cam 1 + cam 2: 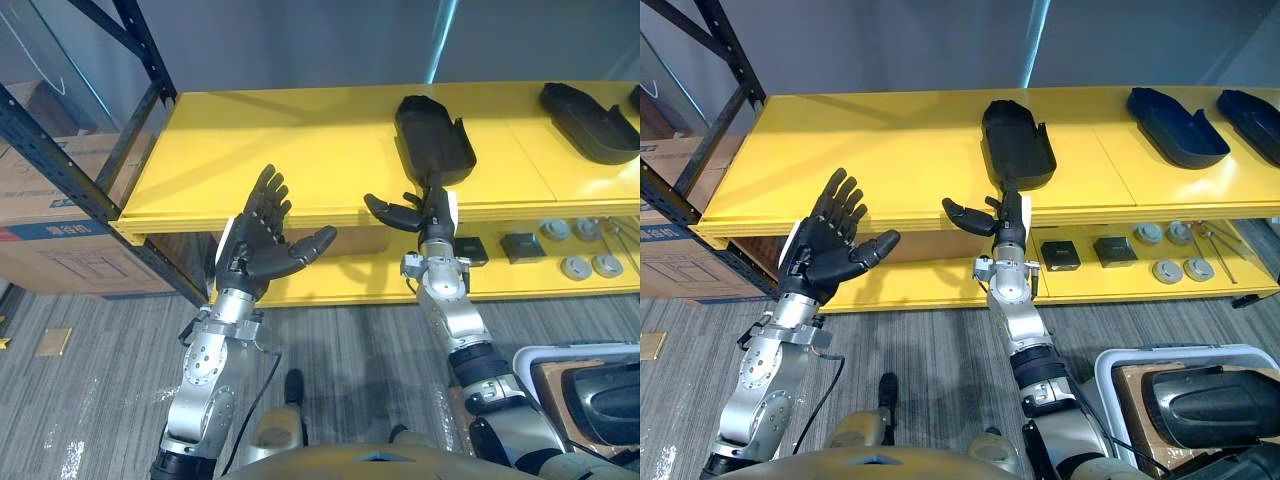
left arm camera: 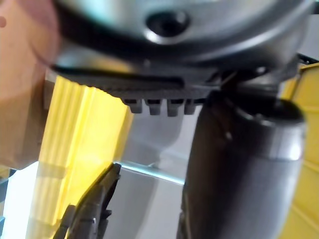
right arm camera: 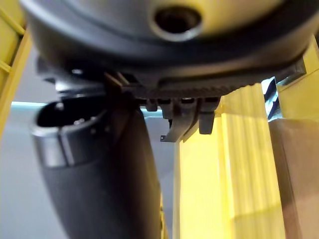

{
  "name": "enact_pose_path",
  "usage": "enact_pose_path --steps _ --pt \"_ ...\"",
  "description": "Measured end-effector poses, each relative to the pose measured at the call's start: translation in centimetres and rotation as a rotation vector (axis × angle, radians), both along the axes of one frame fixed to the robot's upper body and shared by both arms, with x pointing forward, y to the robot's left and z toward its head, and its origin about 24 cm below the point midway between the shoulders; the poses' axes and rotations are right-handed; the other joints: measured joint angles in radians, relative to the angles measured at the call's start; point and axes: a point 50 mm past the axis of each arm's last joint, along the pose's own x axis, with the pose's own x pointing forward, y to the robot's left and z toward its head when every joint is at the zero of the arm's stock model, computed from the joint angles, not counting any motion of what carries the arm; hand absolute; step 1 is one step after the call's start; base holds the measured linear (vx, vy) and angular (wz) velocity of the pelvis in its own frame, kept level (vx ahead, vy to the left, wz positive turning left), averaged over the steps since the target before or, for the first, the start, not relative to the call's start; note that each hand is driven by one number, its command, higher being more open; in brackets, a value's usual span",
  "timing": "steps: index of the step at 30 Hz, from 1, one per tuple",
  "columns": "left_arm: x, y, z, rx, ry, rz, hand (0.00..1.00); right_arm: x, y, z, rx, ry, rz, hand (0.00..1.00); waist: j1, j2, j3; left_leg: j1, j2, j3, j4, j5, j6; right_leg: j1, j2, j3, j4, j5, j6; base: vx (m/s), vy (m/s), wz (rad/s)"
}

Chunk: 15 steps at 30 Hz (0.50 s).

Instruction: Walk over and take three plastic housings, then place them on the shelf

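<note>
Three black scoop-shaped plastic housings lie on the yellow metal shelf before you; your right hand, fingers straight, thumb splayed, sits at the nearest one's narrow end, while your left hand hovers spread wide, empty

A housing is lying on the shelf just beyond the right hand. A second housing and a third housing are lying well to that hand's right. A box is standing left of the left hand.

rightmost housing: cut by edge | bin: partly cropped
</note>
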Motion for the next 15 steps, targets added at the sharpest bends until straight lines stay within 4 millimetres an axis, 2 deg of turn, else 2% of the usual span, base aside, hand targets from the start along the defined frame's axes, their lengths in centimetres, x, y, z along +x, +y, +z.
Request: enact_pose_path --steps 5,8,12,15 --pt "0.0 0.0 0.0 -0.001 0.003 0.003 1.00 0.1 -0.3 0.6 0.014 -0.046 0.006 1.00 -0.006 0.005 0.037 0.006 0.003 0.007 -0.001 -0.003 0.003 -0.004 0.000 0.008 0.009 -0.001 -0.001 -0.04 -0.024 -0.06" --pt "-0.4 0.2 -0.5 0.000 0.025 0.012 1.00 -0.1 -0.3 1.0 0.019 -0.066 0.074 1.00 -0.007 0.006 0.044 0.004 0.005 0.015 -0.001 -0.006 0.003 -0.015 0.000 0.022 0.008 0.000 -0.001 -0.01 -0.021 -0.10" --pt "-1.1 0.5 -1.3 0.002 0.065 0.024 1.00 -2.3 -0.6 1.8 0.058 -0.133 0.143 1.00 -0.010 0.002 0.046 0.000 0.006 0.030 0.000 -0.008 -0.002 -0.023 0.000 0.031 0.006 0.001 -0.001 0.04 -0.031 -0.07" --pt "-1.1 0.5 -1.3 0.002 0.065 0.026 1.00 -3.2 -1.2 2.3 0.039 -0.160 0.164 1.00 -0.014 0.000 0.047 0.000 0.009 0.038 0.001 -0.010 -0.002 -0.030 0.002 0.041 0.007 0.005 0.005 0.03 -0.035 -0.10"
